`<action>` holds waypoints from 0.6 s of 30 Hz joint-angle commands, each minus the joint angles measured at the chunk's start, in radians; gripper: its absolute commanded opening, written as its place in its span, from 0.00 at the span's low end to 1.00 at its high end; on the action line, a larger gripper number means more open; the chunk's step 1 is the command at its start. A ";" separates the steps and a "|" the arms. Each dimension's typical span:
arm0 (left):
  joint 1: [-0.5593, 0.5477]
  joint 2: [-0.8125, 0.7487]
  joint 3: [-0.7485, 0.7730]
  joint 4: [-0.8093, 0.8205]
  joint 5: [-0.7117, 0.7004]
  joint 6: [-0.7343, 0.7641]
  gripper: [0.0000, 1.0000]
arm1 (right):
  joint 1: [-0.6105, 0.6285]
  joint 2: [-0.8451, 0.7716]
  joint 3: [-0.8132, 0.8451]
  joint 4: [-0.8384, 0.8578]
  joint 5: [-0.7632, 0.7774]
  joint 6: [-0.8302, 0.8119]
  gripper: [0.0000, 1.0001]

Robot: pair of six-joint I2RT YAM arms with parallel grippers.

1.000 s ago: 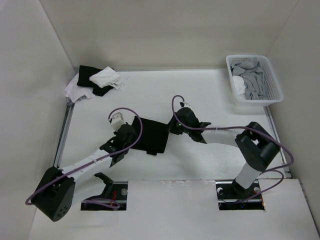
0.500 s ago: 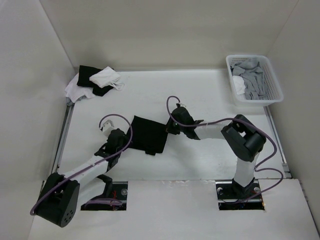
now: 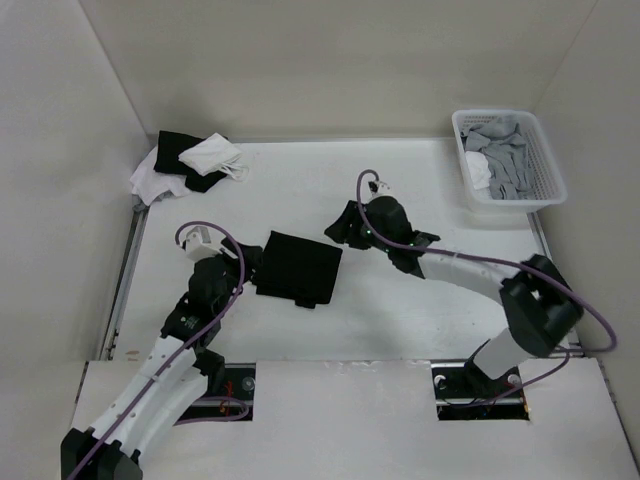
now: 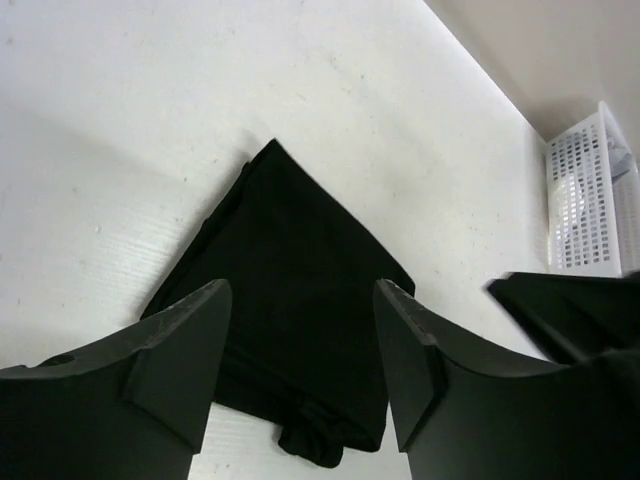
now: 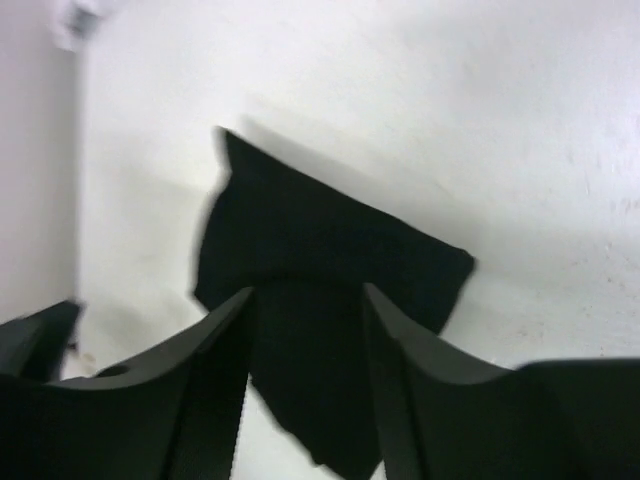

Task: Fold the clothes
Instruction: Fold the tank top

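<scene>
You are, as I judge it, at the end of one fold. The black soft fabric garment [image 3: 298, 268] lies on the white table [image 3: 420, 300] near its middle, as a compact and nearly square packet. It lies flat and neither tool holds it.

The left tool [image 3: 243, 262] is just beside the left edge of the garment. In the left wrist view its fingers [image 4: 185, 365] stand wide apart, with only the cloth and the table visible between them. The right tool [image 3: 340, 228] hovers near the far right corner of the garment. Its jaws are moderately apart and empty, although the right wrist view is a little blurred.

The left arm comes up from the near left corner, with its wrist bent toward the cloth. The right arm reaches from its base at the right, its forearm stretched to the left across the table.

For the next move you must decide whether the packet is small enough. If you want one more fold, take two corners of one edge, low and flat, and carry them over together. A small tab sticks out at the near edge, so I think you should tuck it in carefully.
</scene>
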 commanded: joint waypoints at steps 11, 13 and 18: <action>0.226 0.059 0.143 -0.063 0.040 0.089 0.67 | -0.173 -0.478 -0.348 0.150 0.162 -0.169 0.87; 0.261 0.061 0.151 -0.107 0.048 0.088 0.68 | -0.199 -0.503 -0.406 0.200 0.165 -0.149 0.96; 0.317 0.076 0.174 -0.178 0.053 0.088 0.69 | -0.234 -0.515 -0.467 0.256 0.194 -0.109 1.00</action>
